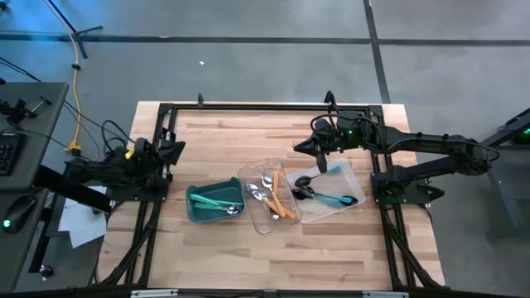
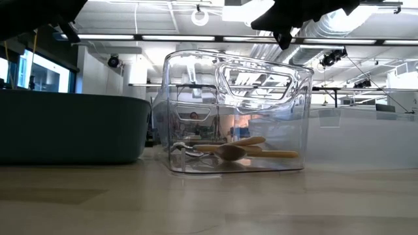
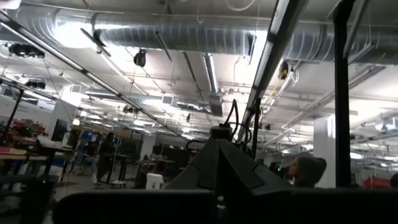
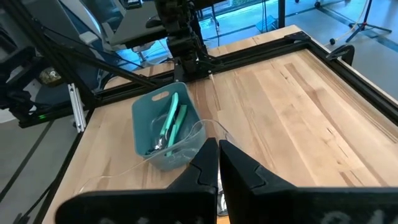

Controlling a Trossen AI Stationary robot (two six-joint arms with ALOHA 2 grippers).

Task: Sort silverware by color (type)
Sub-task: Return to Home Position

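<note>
Teal-handled spoons (image 1: 217,200) lie in the teal bin (image 1: 192,209), ahead of and below the right gripper (image 1: 305,149), whose jaws are pressed together and hold nothing. In the right wrist view the same bin sits just past the fingertips (image 4: 208,163). The spoons' long axes run along the bin's length, roughly in line with the way the jaws point.

Orange-handled spoons (image 1: 284,205) with silver heads rest in the middle clear tray (image 1: 252,175), below the right jaws and a little toward the front of the table (image 1: 248,257). They lie slanted across the tray. Black-headed spoons (image 1: 327,197) with teal handles lie in the right clear tray (image 1: 352,178), almost straight under the right wrist and behind the jaws' tips.

No utensil shows loose on the table, so the sorting looks finished. What is left appears to be a retreat, not a pick.

That retreat turns on one relation: the right jaws hang over the back rim of the two clear trays, clear of both and above them. Lifting and drawing back along the arm's own line should carry them away from everything. Any drop first would risk clipping a tray wall.

The left gripper (image 1: 175,150) waits well to the far side of the teal bin, its jaws also pressed together and empty, pointing out and tilted upward over the table.
</note>
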